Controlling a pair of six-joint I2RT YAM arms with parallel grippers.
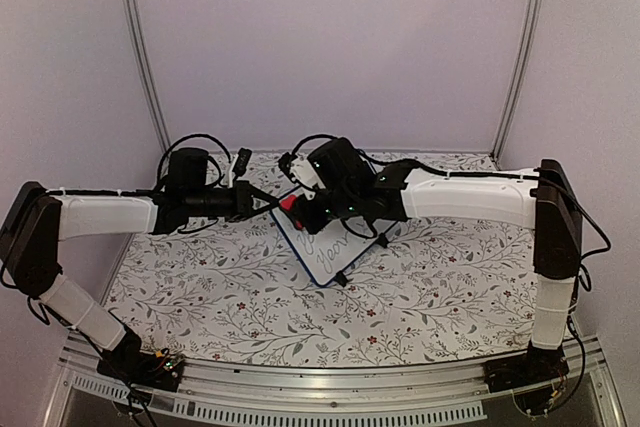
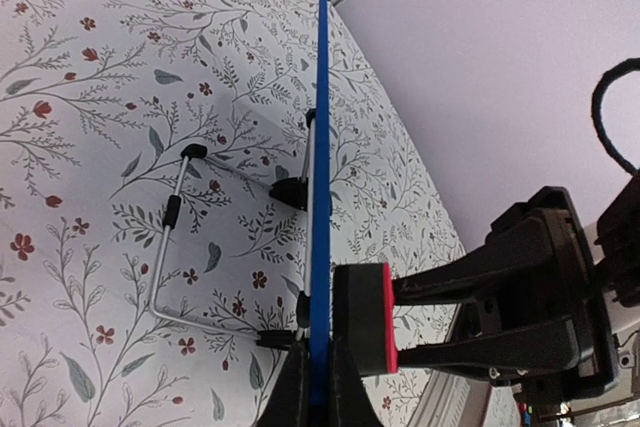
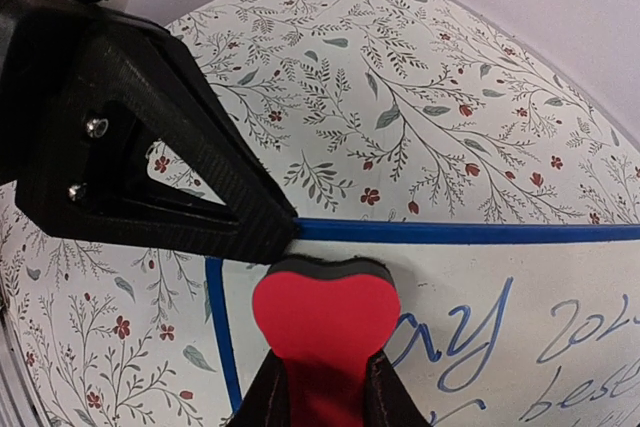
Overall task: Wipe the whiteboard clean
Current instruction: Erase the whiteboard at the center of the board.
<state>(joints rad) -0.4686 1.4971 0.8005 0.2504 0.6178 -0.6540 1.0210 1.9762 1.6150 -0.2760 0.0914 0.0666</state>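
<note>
The whiteboard (image 1: pixel 332 249) stands tilted on its wire stand mid-table, with blue handwriting (image 3: pixel 470 332) on its face. My left gripper (image 2: pixel 320 379) is shut on the board's blue-framed edge (image 2: pixel 322 127), near an upper corner. My right gripper (image 3: pixel 325 387) is shut on the red eraser (image 3: pixel 325 319), which bulges from the squeeze. The eraser's black felt (image 2: pixel 358 315) presses flat against the board face right beside the left gripper (image 3: pixel 215 202). From above, the red eraser (image 1: pixel 289 204) sits at the board's upper left corner, between the left gripper (image 1: pixel 268 201) and the right gripper (image 1: pixel 300 209).
A floral cloth (image 1: pixel 220 297) covers the table. The board's wire stand (image 2: pixel 165 237) props it from behind. Grey walls close in at the back and sides, and a metal rail (image 1: pixel 330 387) runs along the near edge. Black cables (image 1: pixel 200 142) loop above the wrists.
</note>
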